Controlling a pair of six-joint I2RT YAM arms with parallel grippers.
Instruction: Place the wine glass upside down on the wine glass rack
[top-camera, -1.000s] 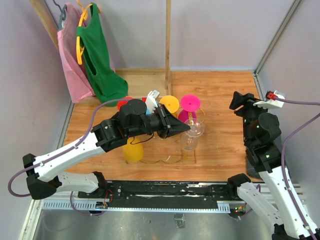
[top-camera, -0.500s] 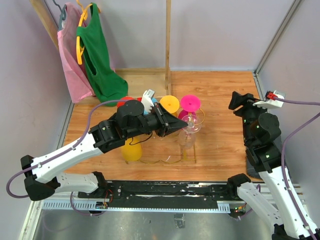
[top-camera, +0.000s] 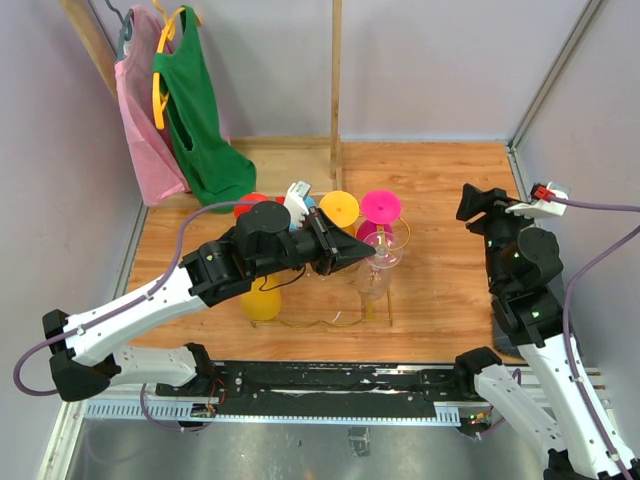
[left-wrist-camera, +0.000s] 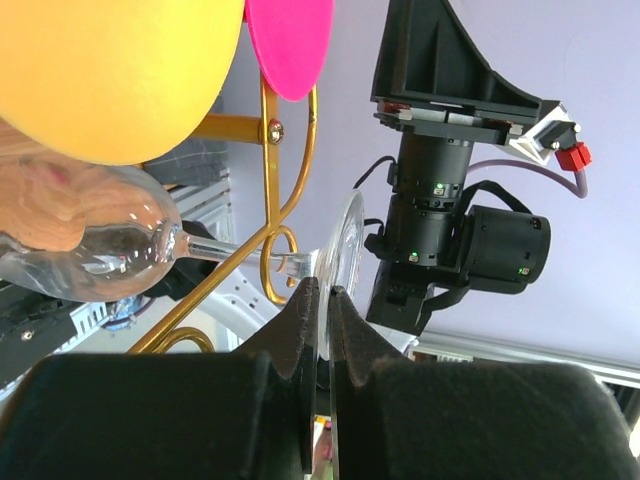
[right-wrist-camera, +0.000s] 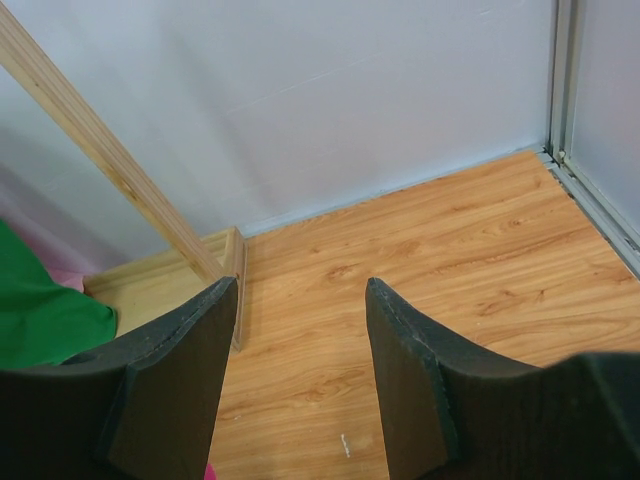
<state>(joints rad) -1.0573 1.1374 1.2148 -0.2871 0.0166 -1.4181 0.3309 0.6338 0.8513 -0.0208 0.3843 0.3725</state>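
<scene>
A clear wine glass (top-camera: 377, 272) hangs foot-up at the right end of the gold wire rack (top-camera: 335, 322). My left gripper (top-camera: 366, 256) is shut on the rim of the glass's foot. In the left wrist view the gripper (left-wrist-camera: 322, 292) pinches the clear foot disc (left-wrist-camera: 347, 245). The stem (left-wrist-camera: 215, 250) runs past a curled gold loop (left-wrist-camera: 272, 262) of the rack, and the bowl (left-wrist-camera: 90, 235) lies on the loop's other side. My right gripper (top-camera: 482, 206) is open and empty over bare wood, far right; it also shows in the right wrist view (right-wrist-camera: 300, 335).
A yellow glass (top-camera: 338, 208), a pink glass (top-camera: 381, 206) and a red one (top-camera: 249, 205) hang foot-up on the rack. A yellow bowl (top-camera: 262, 300) hangs below the left arm. A wooden post (top-camera: 336, 90) stands behind. Pink and green clothes (top-camera: 200, 120) hang at the back left.
My left gripper has shifted slightly left and toward the back with the clear glass in it, bringing the glass closer to the pink one. The right arm has not moved.
</scene>
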